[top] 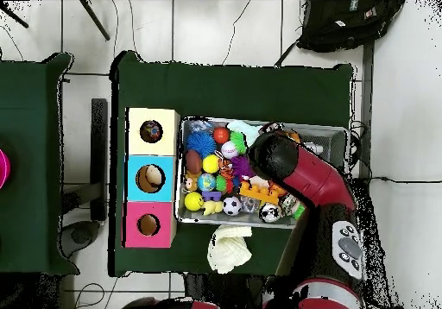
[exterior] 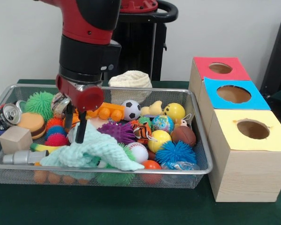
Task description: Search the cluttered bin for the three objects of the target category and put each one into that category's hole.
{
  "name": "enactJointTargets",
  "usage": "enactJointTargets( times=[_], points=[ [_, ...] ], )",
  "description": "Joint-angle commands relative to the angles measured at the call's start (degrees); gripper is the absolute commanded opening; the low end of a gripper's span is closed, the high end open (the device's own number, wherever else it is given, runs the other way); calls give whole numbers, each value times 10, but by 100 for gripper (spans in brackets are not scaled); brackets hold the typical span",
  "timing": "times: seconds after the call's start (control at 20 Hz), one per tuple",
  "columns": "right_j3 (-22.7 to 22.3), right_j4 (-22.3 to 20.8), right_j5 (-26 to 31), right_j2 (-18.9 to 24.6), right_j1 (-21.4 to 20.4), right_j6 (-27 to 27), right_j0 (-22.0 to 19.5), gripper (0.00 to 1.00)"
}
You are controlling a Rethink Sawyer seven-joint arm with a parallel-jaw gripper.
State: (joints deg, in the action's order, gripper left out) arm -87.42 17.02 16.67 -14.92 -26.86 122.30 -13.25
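Note:
The wire mesh bin stands on the green table, full of toys. My gripper hangs inside its left half, fingers open and pointing down, tips at a pale green cloth that lies over other toys. Nothing is held. The yellow-surround hole tops the nearest wooden box, right of the bin. In the overhead view the arm covers the gripper and the bin's middle; the bin's rim shows beside the yellow hole, which has a dark round thing in it.
Blue-surround and red-surround holes lie behind the yellow one. In the bin: soccer ball, yellow ball, blue spiky ball, baseball, can, wooden block. A cream knitted lump sits behind the bin.

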Motion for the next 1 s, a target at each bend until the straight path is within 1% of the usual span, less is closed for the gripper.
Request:
enactJointTargets(
  times=[0.05, 0.3, 0.4, 0.55, 0.75, 1.0],
  points=[
    [20, -28, -49, 66, 66, 36, -26, 100],
    [23, -26, -33, 64, 68, 32, -25, 100],
    [25, -33, -12, 50, 69, 24, -19, 100],
    [19, -49, 31, 47, 60, -5, -32, 100],
    [21, -68, 80, 25, 47, -16, -35, 100],
    [2, -89, 91, 25, 39, -14, -46, 100]
  ],
)
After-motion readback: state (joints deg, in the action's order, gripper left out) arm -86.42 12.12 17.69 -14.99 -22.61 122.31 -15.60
